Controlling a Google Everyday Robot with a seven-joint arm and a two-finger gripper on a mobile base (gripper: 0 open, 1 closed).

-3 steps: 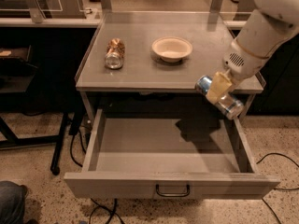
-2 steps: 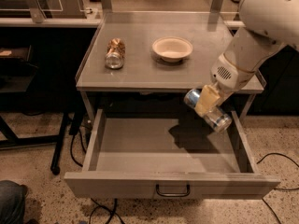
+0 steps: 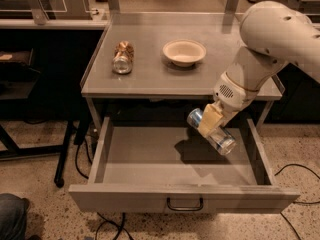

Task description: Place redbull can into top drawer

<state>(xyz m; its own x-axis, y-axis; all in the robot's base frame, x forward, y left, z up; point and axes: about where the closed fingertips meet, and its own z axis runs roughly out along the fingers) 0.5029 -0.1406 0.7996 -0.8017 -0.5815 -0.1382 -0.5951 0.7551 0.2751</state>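
Observation:
The redbull can [image 3: 221, 139], slim blue and silver, is held sideways in my gripper [image 3: 209, 121]. The gripper is shut on the can's middle and hangs over the right part of the open top drawer [image 3: 150, 159], above its floor. The drawer is pulled fully out below the table; its grey front panel carries a dark curved handle [image 3: 185, 204]. My white arm [image 3: 270, 44] reaches down from the upper right, over the table's right edge.
A grey table [image 3: 150, 74] stands above the drawer. A brown-gold can [image 3: 122, 57] lies on its left part. A cream bowl [image 3: 184, 51] sits near the middle. Cables run on the floor around the drawer.
My gripper has moved left and down with the redbull can, from beside the table's right edge to a spot over the drawer's right part.

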